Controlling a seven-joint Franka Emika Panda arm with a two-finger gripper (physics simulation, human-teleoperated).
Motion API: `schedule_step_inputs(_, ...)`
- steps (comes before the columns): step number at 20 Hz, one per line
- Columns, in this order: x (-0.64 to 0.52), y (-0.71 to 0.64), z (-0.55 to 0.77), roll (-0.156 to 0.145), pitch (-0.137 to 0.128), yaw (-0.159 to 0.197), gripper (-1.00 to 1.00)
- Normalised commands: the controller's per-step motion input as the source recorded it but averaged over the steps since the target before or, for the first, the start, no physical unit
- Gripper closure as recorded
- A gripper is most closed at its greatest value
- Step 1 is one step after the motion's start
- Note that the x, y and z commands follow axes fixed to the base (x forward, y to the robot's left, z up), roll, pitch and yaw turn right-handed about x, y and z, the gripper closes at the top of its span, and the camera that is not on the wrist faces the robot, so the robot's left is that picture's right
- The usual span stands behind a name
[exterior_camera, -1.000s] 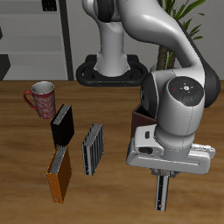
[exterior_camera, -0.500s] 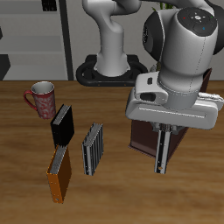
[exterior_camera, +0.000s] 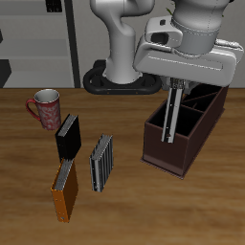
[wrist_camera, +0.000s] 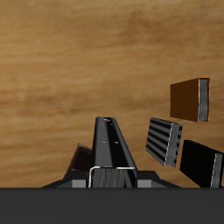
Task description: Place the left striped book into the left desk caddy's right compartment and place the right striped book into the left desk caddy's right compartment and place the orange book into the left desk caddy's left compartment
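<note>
My gripper [exterior_camera: 177, 84] is shut on a striped book [exterior_camera: 172, 115], which hangs upright below it, its lower end over the left desk caddy [exterior_camera: 182, 145], a dark maroon open box with a divider. In the wrist view the held book [wrist_camera: 111, 150] shows edge-on between the fingers. The other striped book [exterior_camera: 101, 161] lies on the table, also seen in the wrist view [wrist_camera: 163, 140]. The orange book [exterior_camera: 65, 189] lies beside it nearer the table's front edge, and shows in the wrist view [wrist_camera: 190, 99].
A plain black book [exterior_camera: 68, 137] lies behind the orange book, also seen in the wrist view [wrist_camera: 203, 164]. A red mug [exterior_camera: 44, 107] stands farther back. The robot's base [exterior_camera: 120, 77] stands at the table's back.
The gripper has risen and moved back from near the table's front edge, carrying the striped book up to above the caddy. The books on the table have not moved.
</note>
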Motion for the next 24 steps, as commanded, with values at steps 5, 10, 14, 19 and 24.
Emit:
schedule_step_inputs(5,-0.58,0.02,0.41,-0.008,-0.034,-0.026,1.0)
schedule_step_inputs(10,-0.63,0.08,0.36,0.019,-0.039,-0.011,1.0)
schedule_step_inputs(14,-0.46,0.07,0.18,0.008,-0.033,-0.024,1.0)
schedule_step_inputs(19,-0.27,0.11,-0.06,0.002,0.018,-0.035,1.0)
schedule_step_inputs(24,-0.1,0.15,-0.09,0.003,0.037,-0.075,1.0)
